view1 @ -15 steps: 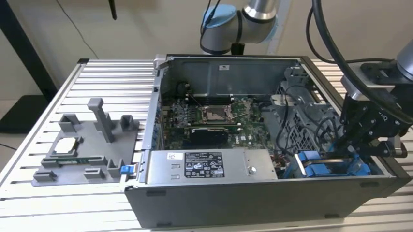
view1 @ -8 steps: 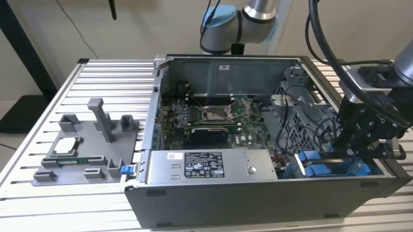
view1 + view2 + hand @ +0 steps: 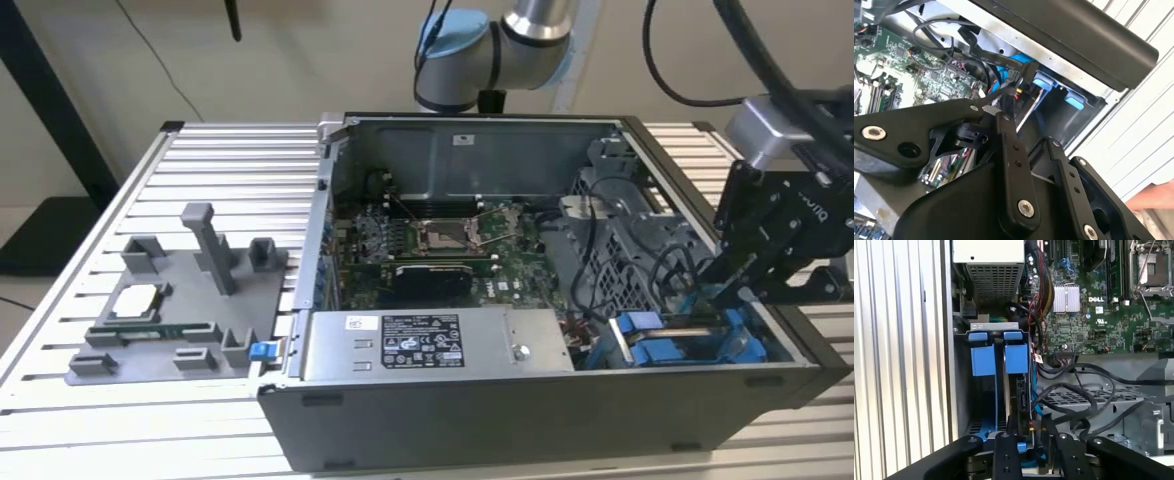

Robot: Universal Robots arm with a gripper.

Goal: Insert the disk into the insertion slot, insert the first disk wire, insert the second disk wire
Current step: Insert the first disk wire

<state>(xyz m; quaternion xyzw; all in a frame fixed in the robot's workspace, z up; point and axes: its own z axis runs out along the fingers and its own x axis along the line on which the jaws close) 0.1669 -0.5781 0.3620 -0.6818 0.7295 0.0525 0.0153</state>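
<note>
The disk (image 3: 1023, 390) stands on edge in the insertion slot of the open computer case (image 3: 534, 410), held in its blue carrier (image 3: 1016, 357); a second blue carrier (image 3: 984, 360) sits beside it. In the exterior view these carriers (image 3: 667, 348) are in the bay at the case's front corner, on the exterior view's right. My gripper (image 3: 1031, 436) reaches down into that bay at the disk's connector end. Its fingers are spread open around a small black disk wire plug with red and yellow leads (image 3: 1016, 91). The same gripper (image 3: 731, 292) hangs over the bay.
The grey labelled power-supply box (image 3: 427, 345) lies beside the bay, the motherboard (image 3: 427, 250) behind it. Loose black cables (image 3: 1079, 395) loop over the grey drive cage close to my fingers. A grey fixture with parts (image 3: 174, 300) is at the exterior view's left. A hand (image 3: 1154, 197) is outside the case.
</note>
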